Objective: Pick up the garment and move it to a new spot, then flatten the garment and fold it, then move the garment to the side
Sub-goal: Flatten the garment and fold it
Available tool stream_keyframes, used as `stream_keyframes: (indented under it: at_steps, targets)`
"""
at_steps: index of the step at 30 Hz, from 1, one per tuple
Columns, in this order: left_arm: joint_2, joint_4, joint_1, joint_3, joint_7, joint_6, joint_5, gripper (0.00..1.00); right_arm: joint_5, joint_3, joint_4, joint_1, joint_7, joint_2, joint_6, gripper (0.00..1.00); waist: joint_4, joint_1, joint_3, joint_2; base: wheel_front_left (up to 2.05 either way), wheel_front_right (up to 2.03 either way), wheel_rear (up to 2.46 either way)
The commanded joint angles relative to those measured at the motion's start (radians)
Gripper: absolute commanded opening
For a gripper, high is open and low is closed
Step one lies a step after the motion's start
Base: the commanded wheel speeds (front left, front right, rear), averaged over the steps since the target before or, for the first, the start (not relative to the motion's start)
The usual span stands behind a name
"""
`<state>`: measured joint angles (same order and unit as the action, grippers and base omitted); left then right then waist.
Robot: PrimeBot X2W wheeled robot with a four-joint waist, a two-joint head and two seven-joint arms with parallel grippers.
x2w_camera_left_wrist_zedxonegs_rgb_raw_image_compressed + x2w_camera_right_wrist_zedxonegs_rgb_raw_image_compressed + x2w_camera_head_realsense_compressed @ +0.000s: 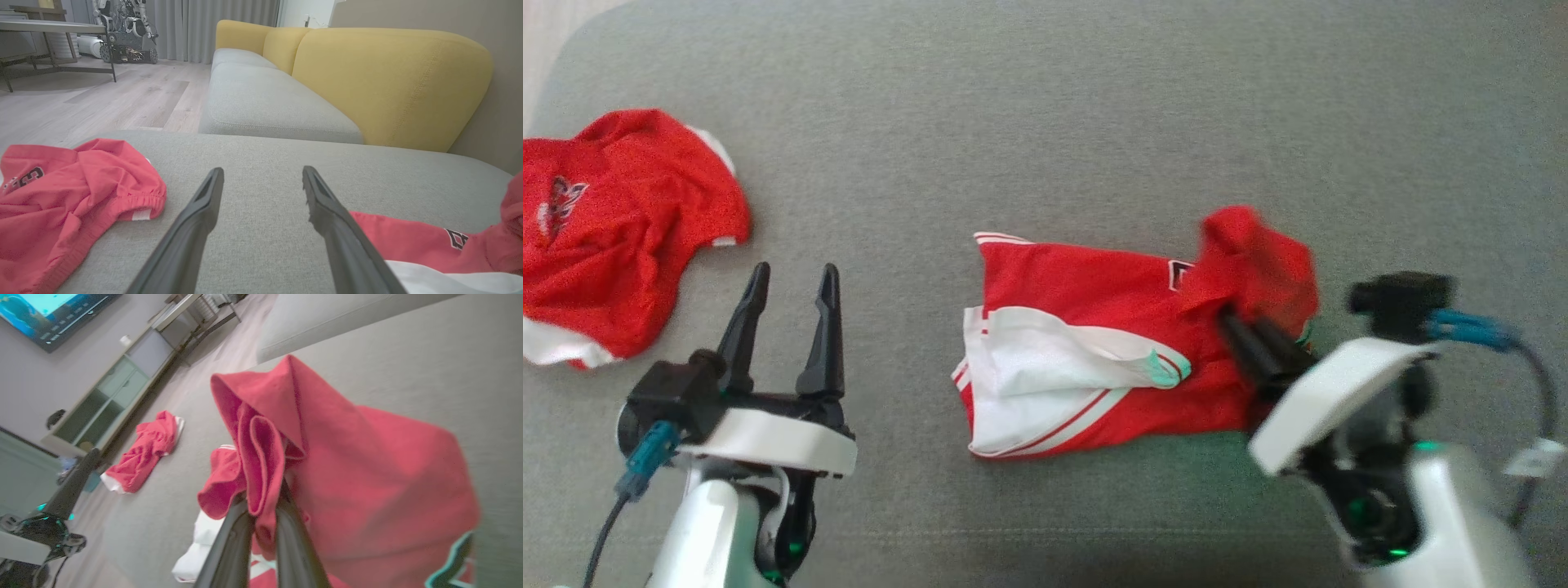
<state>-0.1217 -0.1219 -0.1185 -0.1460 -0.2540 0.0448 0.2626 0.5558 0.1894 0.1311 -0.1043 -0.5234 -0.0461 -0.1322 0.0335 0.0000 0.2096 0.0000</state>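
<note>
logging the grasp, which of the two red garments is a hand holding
The red-and-white garment in the middle: the right hand is shut on its lifted end. The crumpled red garment at left lies apart from the open left hand.

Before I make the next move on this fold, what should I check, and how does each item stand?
1. Right gripper has hold of the red and white garment: ok, shut on a bunched fold of red cloth at its end.
2. Layers pinched there: cannot tell.
3. Left gripper free to help: ok, open and empty, between the two garments.
4. Garment lying flat: not ok, a white flap is turned over and the held end is bunched up.
5. Other red garment out of the way: ok, crumpled at the robot's left, apart from the work.
6. Room on the grey cushion: ok, bare cloth beyond the garment.
</note>
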Motion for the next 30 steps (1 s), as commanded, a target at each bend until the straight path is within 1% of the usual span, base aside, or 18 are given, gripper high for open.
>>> stream_keyframes:
  at_steps: [1, 2, 3, 4, 5, 9, 14, 15, 16, 17, 20, 25, 27, 30]
  targets:
    - [-0.005, 0.026, -0.016, 0.029, -0.008, 0.001, -0.009, 1.0, 0.051, 0.079, -0.01, -0.055, 0.036, -0.004, 0.002, 0.0, 0.023, 0.0, 0.001, 0.0, 0.0, 0.0, 0.0]
    - [-0.004, 0.025, -0.018, 0.027, -0.008, 0.002, -0.009, 1.0, 0.059, 0.112, -0.043, -0.072, 0.063, -0.004, 0.002, 0.0, 0.033, 0.0, 0.003, 0.0, 0.0, 0.0, 0.0]
    - [-0.004, 0.025, -0.018, 0.027, -0.008, 0.002, -0.009, 1.0, 0.059, 0.112, -0.043, -0.072, 0.063, -0.004, 0.002, 0.0, 0.033, 0.0, 0.003, 0.0, 0.0, 0.0, 0.0]
    - [-0.001, 0.02, -0.019, 0.025, -0.008, 0.003, -0.008, 1.0, 0.107, 0.187, -0.114, -0.102, 0.113, -0.004, 0.002, 0.0, 0.049, 0.0, 0.008, 0.0, 0.0, 0.0, 0.0]
    - [-0.001, 0.02, -0.019, 0.025, -0.008, 0.003, -0.008, 1.0, 0.107, 0.187, -0.114, -0.102, 0.113, -0.004, 0.002, 0.0, 0.049, 0.0, 0.008, 0.0, 0.0, 0.0, 0.0]
    - [0.007, 0.013, -0.023, 0.019, -0.008, 0.006, -0.004, 1.0, 0.164, 0.311, -0.262, -0.162, 0.206, -0.004, 0.002, 0.0, 0.084, 0.0, 0.018, 0.0, 0.0, 0.0, 0.0]
    - [0.014, 0.008, -0.027, 0.023, -0.008, 0.009, -0.002, 1.0, 0.203, 0.386, -0.407, -0.218, 0.301, -0.004, 0.002, 0.0, 0.106, 0.0, 0.033, 0.0, 0.0, 0.0, 0.0]
    - [0.015, 0.008, -0.027, 0.026, -0.008, 0.01, -0.002, 1.0, 0.213, 0.398, -0.424, -0.227, 0.315, -0.004, 0.002, 0.31, 0.106, 0.0, 0.035, 0.0, 0.0, 0.0, 0.0]
    - [0.015, 0.008, -0.026, 0.029, -0.008, 0.01, -0.002, 1.0, 0.216, 0.412, -0.44, -0.239, 0.327, -0.004, 0.002, 0.83, 0.105, 0.0, 0.038, 0.0, 0.0, 0.0, 0.0]
    - [0.016, 0.009, -0.026, 0.031, -0.008, 0.01, -0.003, 1.0, 0.218, 0.427, -0.447, -0.251, 0.341, -0.004, 0.002, 1.0, 0.103, 0.0, 0.041, 0.0, 0.0, 0.0, 0.0]
    - [0.016, 0.01, -0.028, 0.04, -0.008, 0.01, -0.006, 1.0, 0.196, 0.47, -0.441, -0.289, 0.392, -0.004, 0.002, 1.0, 0.093, 0.0, 0.046, 0.0, 0.0, 0.0, 0.0]
    - [0.013, 0.012, -0.035, 0.053, -0.008, 0.01, -0.013, 1.0, 0.161, 0.475, -0.375, -0.317, 0.474, -0.004, 0.002, 1.0, 0.07, 0.0, 0.047, 0.0, 0.0, 0.0, 0.0]
    - [0.011, 0.012, -0.035, 0.058, -0.008, 0.009, -0.016, 1.0, 0.127, 0.441, -0.344, -0.317, 0.501, -0.004, 0.002, 1.0, 0.061, 0.0, 0.044, 0.0, 0.0, 0.0, 0.0]
    - [0.007, 0.015, -0.033, 0.065, -0.008, 0.007, -0.02, 1.0, 0.064, 0.346, -0.291, -0.296, 0.535, -0.004, 0.002, 1.0, 0.047, 0.0, 0.039, 0.0, 0.0, 0.0, 0.0]
